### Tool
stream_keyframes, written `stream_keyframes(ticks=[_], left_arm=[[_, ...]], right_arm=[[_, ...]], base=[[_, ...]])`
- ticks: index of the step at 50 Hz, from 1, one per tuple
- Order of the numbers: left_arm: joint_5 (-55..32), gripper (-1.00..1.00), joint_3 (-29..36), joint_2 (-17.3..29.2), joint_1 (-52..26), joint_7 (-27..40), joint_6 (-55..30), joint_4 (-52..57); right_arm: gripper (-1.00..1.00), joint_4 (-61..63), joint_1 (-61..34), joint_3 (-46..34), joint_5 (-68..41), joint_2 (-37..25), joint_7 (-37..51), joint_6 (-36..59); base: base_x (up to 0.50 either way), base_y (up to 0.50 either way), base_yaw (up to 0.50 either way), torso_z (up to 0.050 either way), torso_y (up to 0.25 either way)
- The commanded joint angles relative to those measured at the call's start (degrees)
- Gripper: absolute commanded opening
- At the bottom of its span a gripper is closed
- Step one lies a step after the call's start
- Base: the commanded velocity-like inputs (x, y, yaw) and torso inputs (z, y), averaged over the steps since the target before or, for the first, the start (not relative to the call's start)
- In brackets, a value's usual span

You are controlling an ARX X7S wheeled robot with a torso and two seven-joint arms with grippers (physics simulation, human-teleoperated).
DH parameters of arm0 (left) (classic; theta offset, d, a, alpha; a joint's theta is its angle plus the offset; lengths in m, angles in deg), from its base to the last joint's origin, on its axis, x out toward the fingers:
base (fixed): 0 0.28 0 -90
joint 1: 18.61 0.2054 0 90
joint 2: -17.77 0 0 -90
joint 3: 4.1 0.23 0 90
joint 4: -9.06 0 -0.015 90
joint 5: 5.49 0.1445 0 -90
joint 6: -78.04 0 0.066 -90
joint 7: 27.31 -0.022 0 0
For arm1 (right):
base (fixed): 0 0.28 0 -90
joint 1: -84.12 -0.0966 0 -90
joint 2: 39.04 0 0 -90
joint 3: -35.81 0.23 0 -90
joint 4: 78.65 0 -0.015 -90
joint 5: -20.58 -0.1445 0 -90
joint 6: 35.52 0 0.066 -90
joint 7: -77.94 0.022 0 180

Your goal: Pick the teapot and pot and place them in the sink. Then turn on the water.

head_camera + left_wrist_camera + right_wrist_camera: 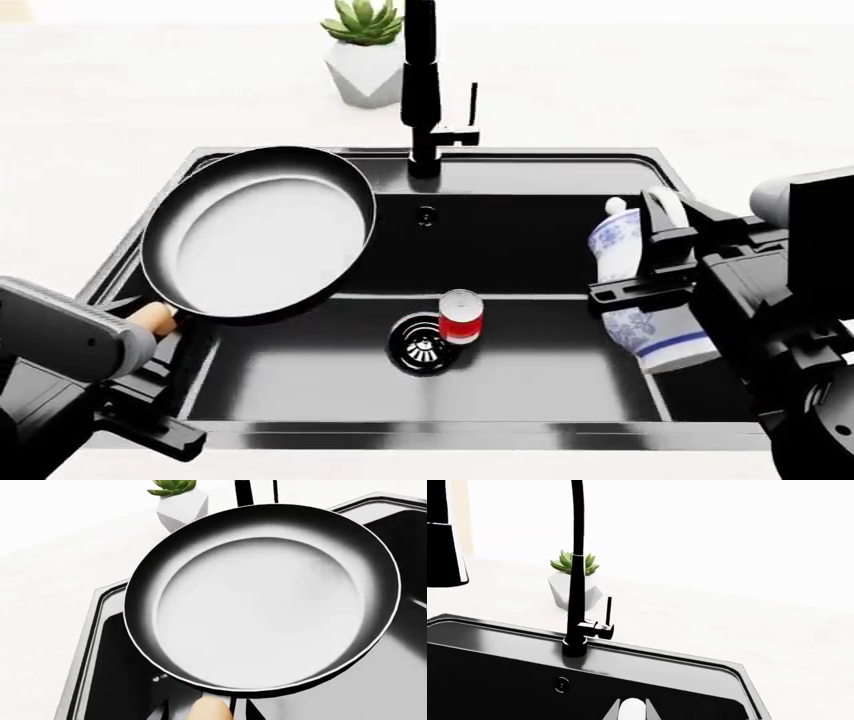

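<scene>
Pot point(260, 232) handle clamped in left end effector point(150, 345), over the sink point(534, 160); right end effector point(667, 262) grips the teapot point(627, 290).

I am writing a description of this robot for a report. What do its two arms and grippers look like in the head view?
Both arms are built of dark, almost black, blocky segments with grey rounded joint housings. The left gripper and the right gripper have flat, angular black fingers. The right arm shows a large boxy black link and a pale grey cylindrical joint near the view's edge. No cables, markings or sleeves are visible.
</scene>
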Motion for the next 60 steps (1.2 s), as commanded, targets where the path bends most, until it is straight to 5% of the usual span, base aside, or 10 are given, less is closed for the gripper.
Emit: stream_keyframes(ticks=[1, 14, 36, 60], left_arm=[[5.12, -1.0, -1.41, -0.1, -5.26, -10.12, -0.02, -0.61], [4.18, -1.0, 2.34, 0.87, -9.61, -9.4, 0.29, -1.63], [1.8, -1.0, 18.29, 1.26, -34.05, -8.06, -3.91, -8.92], [5.17, -1.0, 31.64, -4.27, -59.85, -11.6, -15.79, -19.46]], right_arm=[[-1.0, 0.16, -0.51, 0.84, 1.16, -0.26, 0.13, -0.35], [-1.0, -1.23, -1.89, 1.43, -0.51, -0.69, 1.18, -0.25], [-1.0, -8.28, -18.56, -1.18, -10.35, -5.4, 9.4, 7.19], [-1.0, -16.43, -33.14, -6.44, -15.0, -9.05, 13.3, 13.54]], base=[[0.0, 0.5, 0.0, 0.01, 0.0], [0.0, 0.29, 0.0, 0.002, 0.003], [0.0, 0.0, 0.0, 0.001, 0.004], [0.0, 0.0, 0.0, 0.001, 0.004]])
